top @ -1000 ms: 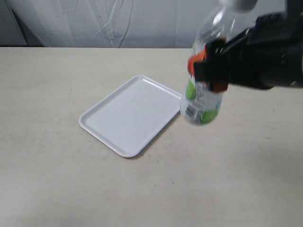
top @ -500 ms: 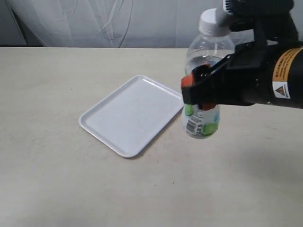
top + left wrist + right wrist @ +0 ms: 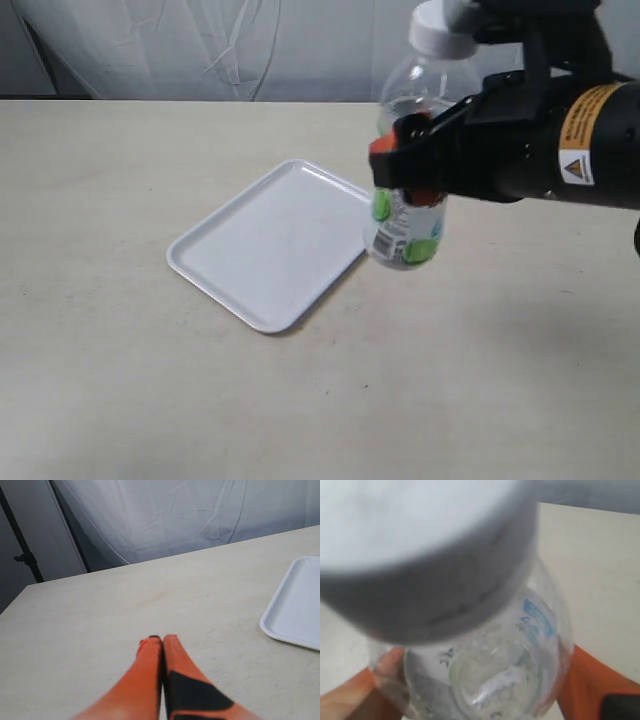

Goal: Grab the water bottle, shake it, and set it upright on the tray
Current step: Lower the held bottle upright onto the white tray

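Observation:
My right gripper [image 3: 408, 172] is shut on the water bottle [image 3: 405, 235], a clear bottle with a white cap and a green-and-white label. It hangs nearly upright in the air, just off the right edge of the white tray [image 3: 270, 245]. In the right wrist view the bottle [image 3: 485, 655] fills the frame cap-first, with orange fingers [image 3: 592, 680] on both sides. My left gripper [image 3: 162, 641] is shut on nothing, well above bare table, with the tray's corner [image 3: 295, 615] off to one side. The left gripper is out of the exterior view.
A beige table [image 3: 120, 380] carries the tray. Pale curtain cloth [image 3: 200, 45] hangs behind the far edge. A dark stand pole [image 3: 22, 555] shows beyond the table in the left wrist view.
The right gripper has carried the bottle leftward toward the tray and brought it from tilted and blurred to nearly upright. The tray has not moved.

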